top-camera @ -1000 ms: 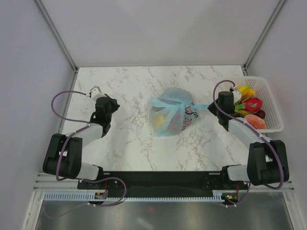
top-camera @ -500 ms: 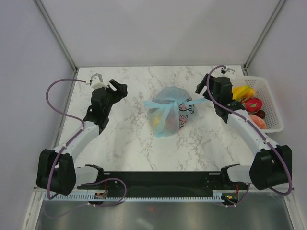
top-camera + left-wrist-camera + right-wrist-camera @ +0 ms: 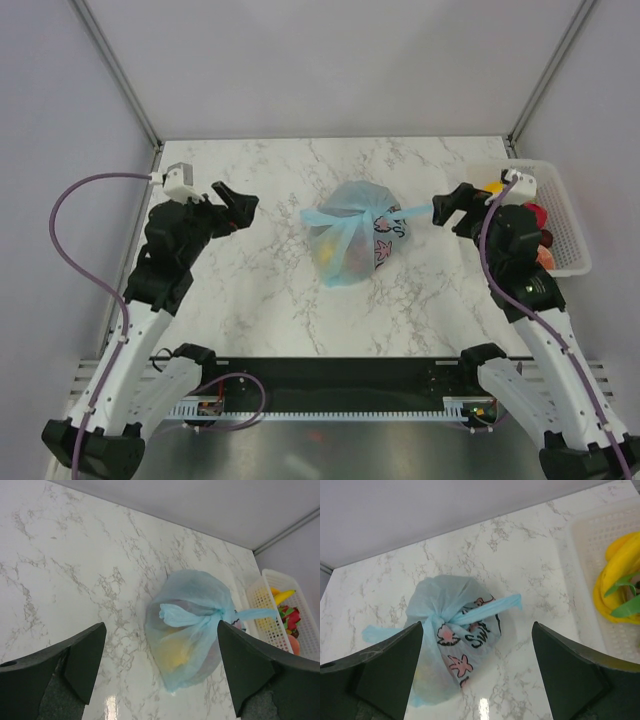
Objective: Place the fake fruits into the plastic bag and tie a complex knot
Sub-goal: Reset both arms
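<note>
The plastic bag (image 3: 352,240) sits mid-table, its handles drawn into a knot (image 3: 372,212) on top, and a yellow fruit (image 3: 175,652) shows through the film. It looks light, limp and slippery. The thin film would probably stretch or tear if yanked, so the two loose handle tails (image 3: 415,212), one on either side of the knot, seem the sensible holds. The left gripper (image 3: 240,205) hangs left of the bag and the right gripper (image 3: 450,208) right of it, both with fingers spread wide and nothing between them. Farther right of the bag, a white mesh basket (image 3: 572,238) holds bananas (image 3: 620,562) and other fake fruits (image 3: 535,213). The marble table (image 3: 250,290) under the bag is smooth and glossy, and plain pale walls enclose it.
</note>
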You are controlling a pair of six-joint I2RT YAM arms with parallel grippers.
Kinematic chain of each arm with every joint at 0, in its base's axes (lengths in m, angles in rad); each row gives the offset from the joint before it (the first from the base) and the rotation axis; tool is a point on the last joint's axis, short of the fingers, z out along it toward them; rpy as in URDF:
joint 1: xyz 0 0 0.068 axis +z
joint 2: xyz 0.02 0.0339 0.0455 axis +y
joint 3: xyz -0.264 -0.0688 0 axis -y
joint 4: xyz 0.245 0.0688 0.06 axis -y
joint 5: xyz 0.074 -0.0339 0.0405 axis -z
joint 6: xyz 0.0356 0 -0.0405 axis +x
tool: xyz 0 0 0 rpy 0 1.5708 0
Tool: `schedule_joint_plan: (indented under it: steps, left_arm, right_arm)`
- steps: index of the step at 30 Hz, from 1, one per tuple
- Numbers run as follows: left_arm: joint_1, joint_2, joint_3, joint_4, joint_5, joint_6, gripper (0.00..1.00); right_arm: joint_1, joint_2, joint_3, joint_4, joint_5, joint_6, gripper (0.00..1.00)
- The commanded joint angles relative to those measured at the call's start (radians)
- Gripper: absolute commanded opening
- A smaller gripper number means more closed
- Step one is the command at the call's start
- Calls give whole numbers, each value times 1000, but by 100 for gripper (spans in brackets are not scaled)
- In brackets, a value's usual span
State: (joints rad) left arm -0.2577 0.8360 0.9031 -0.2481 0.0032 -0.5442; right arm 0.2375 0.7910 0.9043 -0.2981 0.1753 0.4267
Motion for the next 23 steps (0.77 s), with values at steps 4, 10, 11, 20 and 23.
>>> schedule_joint_plan:
  steps: [4, 10, 11, 20, 23]
  left_arm:
    - [-2, -263, -164, -134, 141, 150, 100]
    - [0, -466, -259, -158, 211, 274, 100]
    - [-2, -480, -268, -161, 213, 276, 100]
    - [-2, -512, -288, -171, 265, 279, 100]
    - [0, -511, -290, -171, 265, 282, 100]
  right_arm:
    - [-3, -246, -105, -116, -45, -40, 98]
    - [-3, -346, -140, -191, -40, -66, 98]
    - [-4, -351, -151, -194, -45, -65, 98]
    - [-4, -354, -134, -216, -43, -42, 97]
    - [-3, -346, -130, -216, -53, -52, 98]
